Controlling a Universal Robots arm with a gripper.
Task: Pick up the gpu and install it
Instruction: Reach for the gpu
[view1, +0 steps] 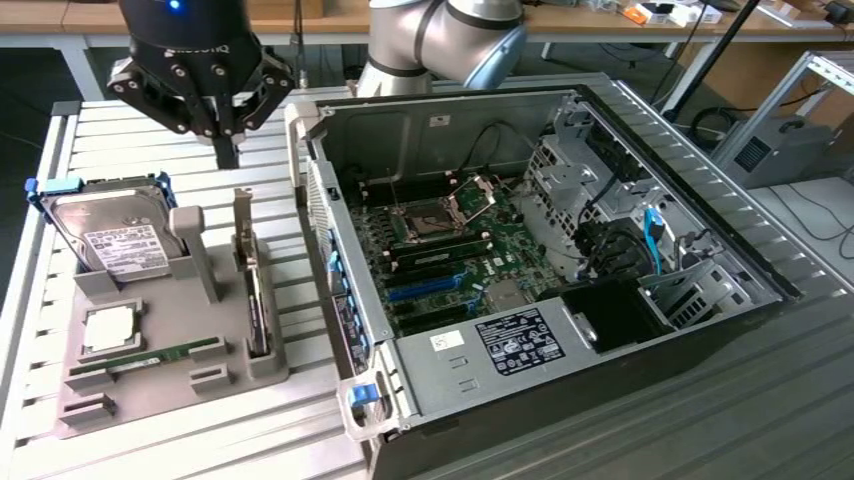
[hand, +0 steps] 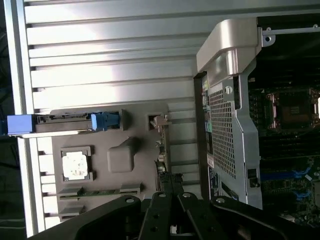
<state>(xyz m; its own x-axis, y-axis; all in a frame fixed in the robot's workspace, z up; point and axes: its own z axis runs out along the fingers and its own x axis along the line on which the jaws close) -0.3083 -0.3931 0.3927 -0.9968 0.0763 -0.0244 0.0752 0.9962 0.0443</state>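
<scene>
A: Exterior view, where's the gripper (view1: 227, 152)?
B: Up at the exterior view's left, over the slatted counter (view1: 94, 150). Fingers point down, pressed together, nothing in them.
A: And the gpu (view1: 251, 290)?
B: Standing on its long edge in a slot of the grey holder (view1: 160, 385), on the side nearest the open PC case (view1: 561, 250). Gripper tips are above the card. They're near it, but a gap shows, so no contact.
A: Rest of the holder?
B: Hard drive (view1: 123, 245) upright in a blue frame toward the exterior view's left. CPU chip (view1: 110, 328) lies flat nearer the camera, and the RAM stick (view1: 147, 358) is nearer again.
A: Wrist view?
B: Gripper (hand: 170, 186) fingers meet in a point, closed on nothing. The gpu (hand: 161, 150) shows edge-on as a thin strip, running away from the tips almost in line with them. Its near end is close to the tips. Touching or not, can't tell here.
A: Neighbours?
B: Holder (hand: 137, 127) under the card. Hard drive (hand: 65, 122) and CPU chip (hand: 76, 165) on one side, PC case (hand: 232, 125) wall on the other, with the motherboard (hand: 290, 125) inside. Counter (hand: 110, 75) beyond.
</scene>
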